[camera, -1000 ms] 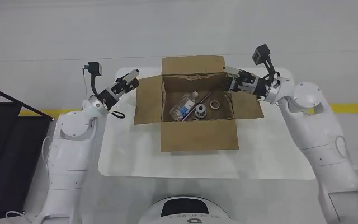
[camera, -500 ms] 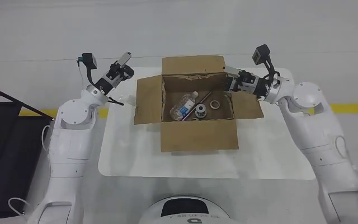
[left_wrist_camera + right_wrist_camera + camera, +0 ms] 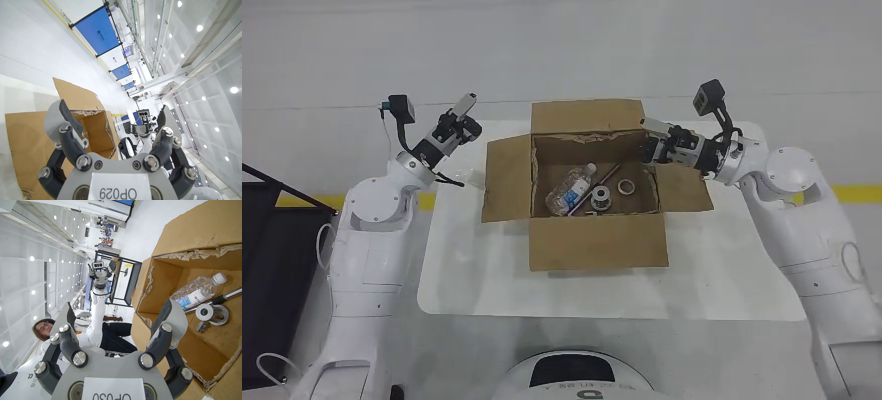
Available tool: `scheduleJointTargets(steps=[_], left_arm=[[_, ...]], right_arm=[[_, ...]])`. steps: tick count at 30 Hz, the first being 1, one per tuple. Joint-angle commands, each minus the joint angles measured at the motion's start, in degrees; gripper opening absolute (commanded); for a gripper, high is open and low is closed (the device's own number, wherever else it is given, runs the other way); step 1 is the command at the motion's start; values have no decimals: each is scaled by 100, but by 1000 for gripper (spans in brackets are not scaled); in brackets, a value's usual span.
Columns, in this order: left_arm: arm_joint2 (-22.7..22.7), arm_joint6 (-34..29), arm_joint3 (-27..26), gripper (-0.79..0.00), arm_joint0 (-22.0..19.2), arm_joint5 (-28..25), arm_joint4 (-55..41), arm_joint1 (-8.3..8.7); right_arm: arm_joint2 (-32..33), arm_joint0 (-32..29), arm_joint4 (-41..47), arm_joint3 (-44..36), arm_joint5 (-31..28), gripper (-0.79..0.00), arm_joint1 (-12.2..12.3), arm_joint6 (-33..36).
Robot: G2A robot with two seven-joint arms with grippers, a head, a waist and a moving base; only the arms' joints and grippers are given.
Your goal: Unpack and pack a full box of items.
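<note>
An open cardboard box point(image 3: 597, 242) stands mid-table with all flaps folded out. Inside lie a clear plastic bottle point(image 3: 571, 188) point(image 3: 196, 292), a metal rod point(image 3: 227, 295) and round metal fittings point(image 3: 610, 192) point(image 3: 209, 313). My left gripper point(image 3: 466, 112) point(image 3: 113, 117) is open and empty, raised beyond the box's left flap point(image 3: 28, 136) and pointing to the back and right, past the box. My right gripper point(image 3: 647, 142) point(image 3: 118, 309) is open and empty at the box's back right corner, one of its fingers point(image 3: 166, 313) over the box wall point(image 3: 170, 275).
The white table point(image 3: 722, 270) has free room in front of the box and to its right. A black frame point(image 3: 267, 230) stands on the floor off the table's left side.
The left gripper has lifted and swung back and to the left, away from the left flap, then held still. The right arm and the box contents have not moved.
</note>
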Motion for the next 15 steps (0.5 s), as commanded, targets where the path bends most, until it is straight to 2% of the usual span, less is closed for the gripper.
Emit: scheduleJointTargets(steps=[1, 3, 11, 13, 15], left_arm=[[0, 0, 2, 0, -1, 1, -4, 0], [0, 0, 2, 0, -1, 1, -4, 0], [0, 0, 2, 0, -1, 1, -4, 0], [0, 0, 2, 0, -1, 1, -4, 0], [0, 0, 2, 0, -1, 1, -4, 0]], right_arm=[[-159, -7, -250, -116, 187, 0, -18, -125], [-644, 82, -601, -435, 996, 0, -113, -615], [-2107, 529, -2121, -534, 3192, 0, -416, -1525], [-2294, 646, -2177, -437, 3539, 0, -523, -1906], [-2313, 655, -2160, -433, 3564, 0, -541, -1971]])
